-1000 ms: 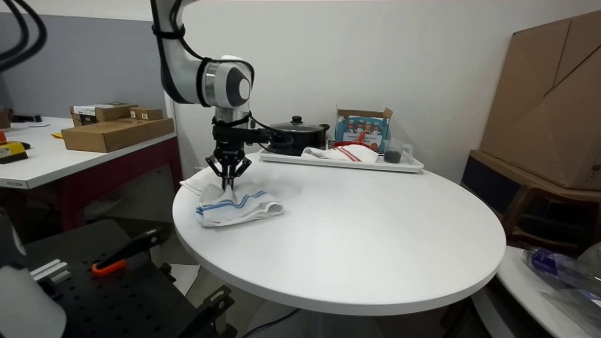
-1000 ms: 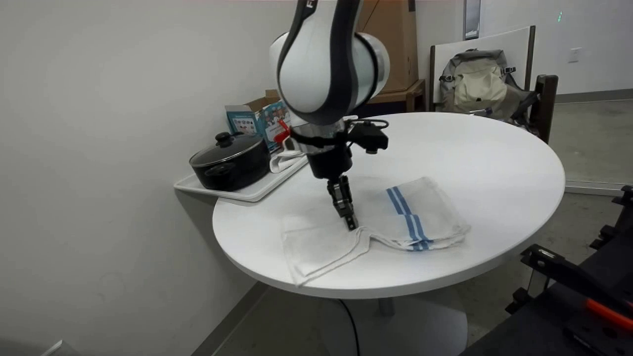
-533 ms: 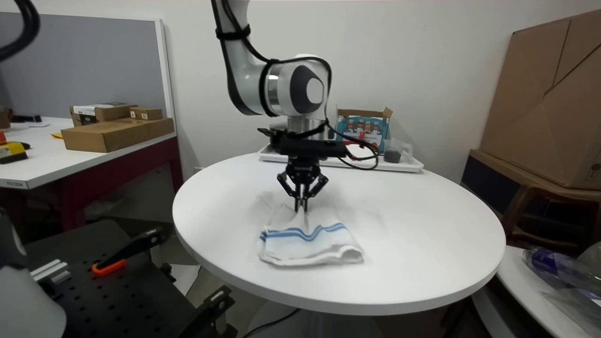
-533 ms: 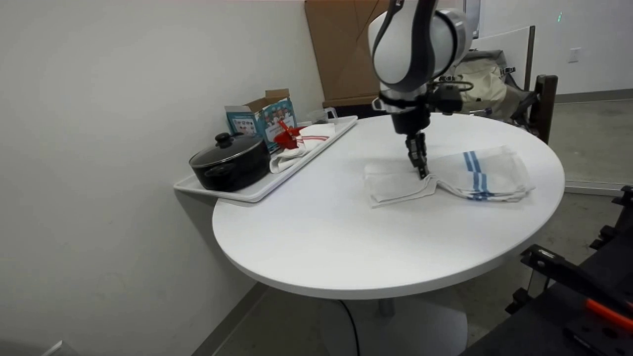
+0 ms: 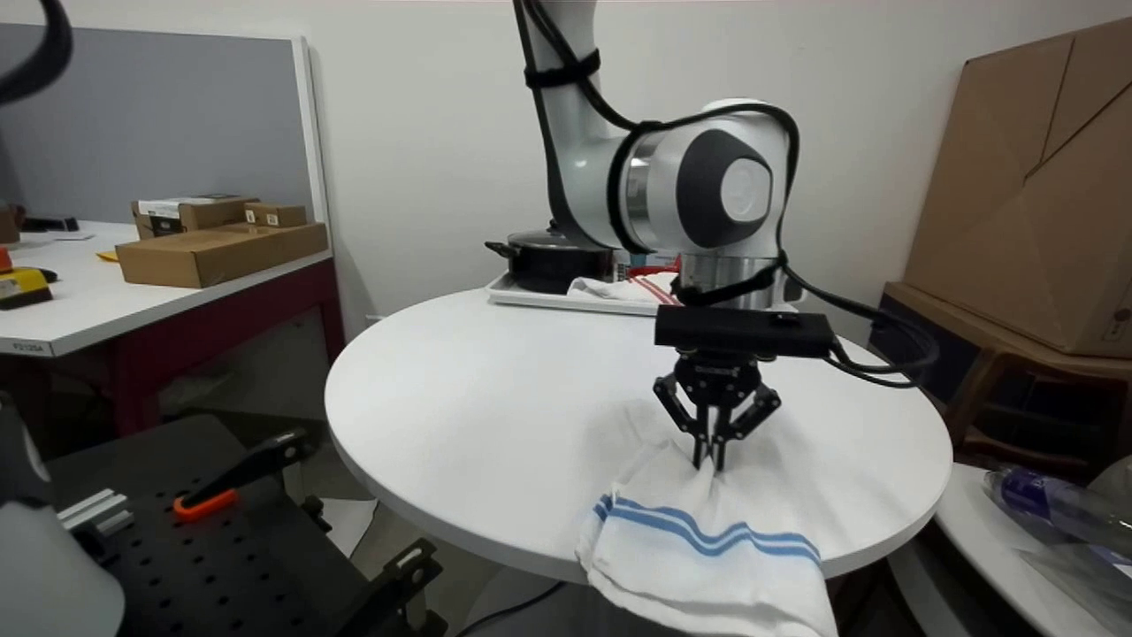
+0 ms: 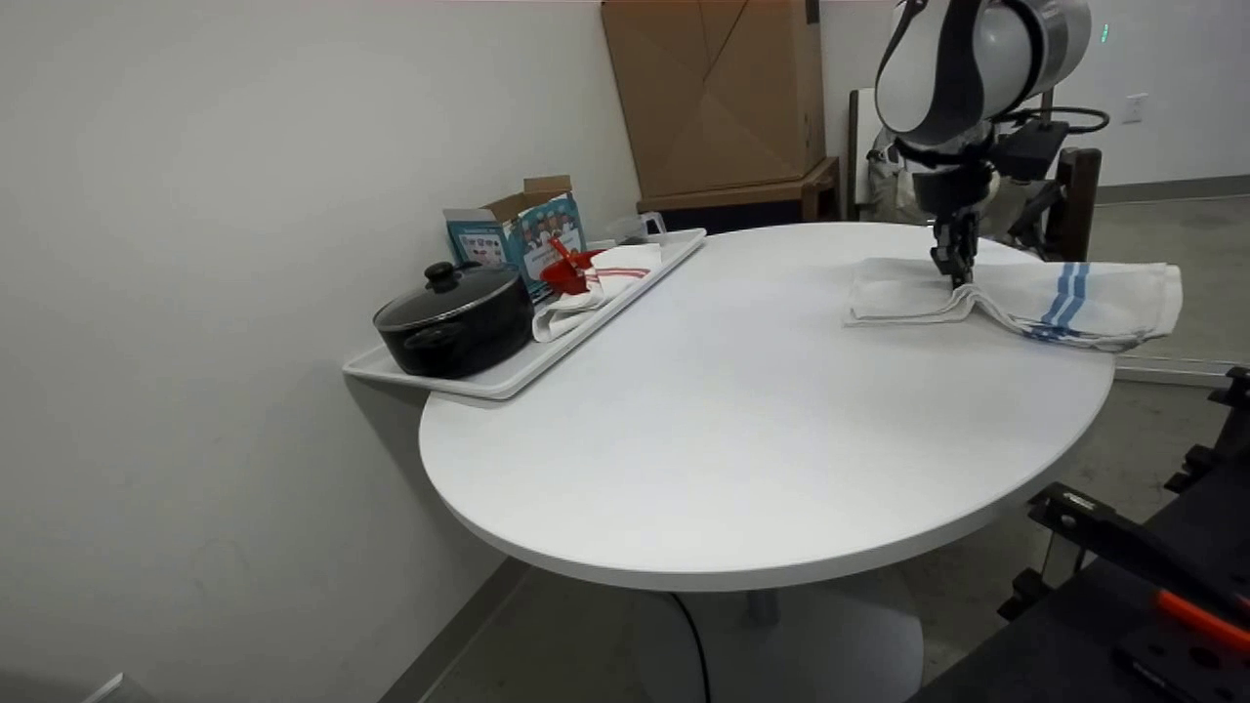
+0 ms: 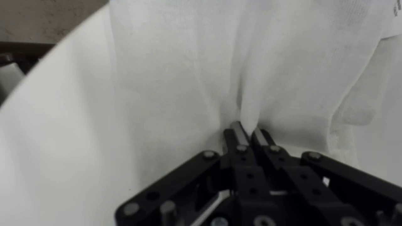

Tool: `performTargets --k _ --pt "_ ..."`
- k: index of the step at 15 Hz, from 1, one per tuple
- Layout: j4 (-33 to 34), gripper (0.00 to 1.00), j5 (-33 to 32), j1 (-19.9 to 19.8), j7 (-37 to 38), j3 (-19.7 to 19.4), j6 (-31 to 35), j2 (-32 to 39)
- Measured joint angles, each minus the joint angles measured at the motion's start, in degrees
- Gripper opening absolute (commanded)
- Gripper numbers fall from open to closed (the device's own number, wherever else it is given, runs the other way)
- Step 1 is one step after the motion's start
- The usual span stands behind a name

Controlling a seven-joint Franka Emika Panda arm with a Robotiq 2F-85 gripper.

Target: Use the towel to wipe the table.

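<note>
While the round white table (image 6: pixel 762 459) shows most of its top in both exterior views, its foot is cut off at the lower edge, and the wrist view catches only a curve of its rim. The robot arm (image 5: pixel 579 168) enters from above, its upper part out of sight in both exterior views; it slopes down, bends at a thick rounded joint, and its last section points toward the tabletop. A tall cardboard box (image 5: pixel 1008 212) runs out of frame at the side of an exterior view. The white tray (image 5: pixel 548 303) at the back is partly covered by the arm in an exterior view. The towel (image 5: pixel 699 553), white with blue stripes, lies by the table's rim, its end beyond the stripes hanging over the edge; its lowest bit is cut off in an exterior view. The black pot (image 5: pixel 566 268) on the tray loses part of its lid behind the arm. Aimed downward, the gripper (image 5: pixel 708 462) has its fingers (image 7: pixel 231 139) pinched together on a fold of the towel; whether the tips touch the table cannot be told. In an exterior view a clear jug (image 6: pixel 633 230) on the tray is pale and hard to make out. Dark lettering (image 7: pixel 395 9) in a corner of the wrist view is blurred.
</note>
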Motion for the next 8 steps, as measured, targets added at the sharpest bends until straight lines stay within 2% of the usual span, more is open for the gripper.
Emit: performTargets --k 4,8 --pt "3.02 0.01 0.0 -2.94 0.01 -2.08 0.07 1.79" --pt "4.36 0.01 -0.04 -3.27 0.07 -2.29 0.06 2.52"
